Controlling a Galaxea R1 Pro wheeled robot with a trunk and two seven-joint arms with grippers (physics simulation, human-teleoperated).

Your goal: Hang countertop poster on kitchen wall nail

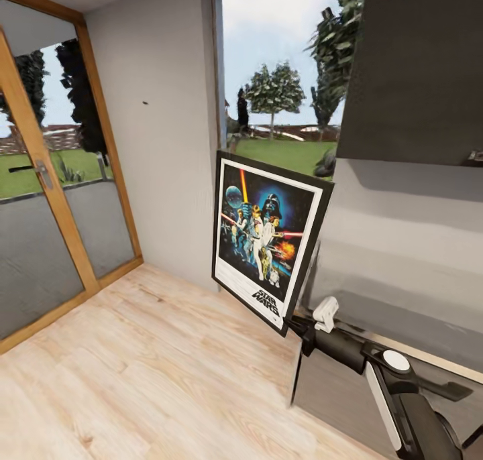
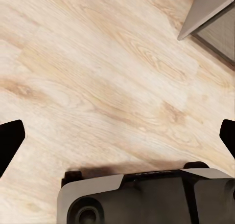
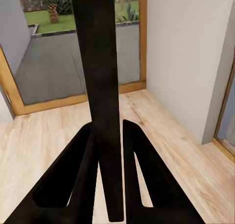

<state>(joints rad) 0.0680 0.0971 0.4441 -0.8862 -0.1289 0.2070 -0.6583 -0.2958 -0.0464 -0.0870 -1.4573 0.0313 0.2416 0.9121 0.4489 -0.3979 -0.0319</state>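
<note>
**Poster lifted and carried; hanging not yet done**

The flat rectangular Star Wars poster with thin black frame and white border [image 1: 268, 239] was off the surface and in the air, tilted, gripped at its lower right corner by the right hand [image 1: 295, 326]. In the right wrist view the frame's dark edge [image 3: 100, 87] ran straight up between the two black fingers [image 3: 73, 185], which pressed against it on either side. So the right hand was clamped on the poster.

A tiny dark nail stub [image 1: 145, 102] sat on the plain light-grey wall [image 1: 161, 145], above and to the left of the poster and well apart from it. Only that one nail was visible to me.

The left hand [image 2: 117, 136] pointed down at the pale wood plank floor [image 2: 98, 62]. Its black fingertips [image 2: 10, 141] stood at the far edges of that view, spread wide with nothing between them.

The grey surface edge [image 1: 402, 349] ran beside the right arm, under a dark wall cabinet [image 1: 416, 71].

Judgement: pick-up finished, carry under way. What remained was raising the poster, bringing it flat to the wall and setting it on the nail. The corner grip looked likely to let the frame swing.
</note>
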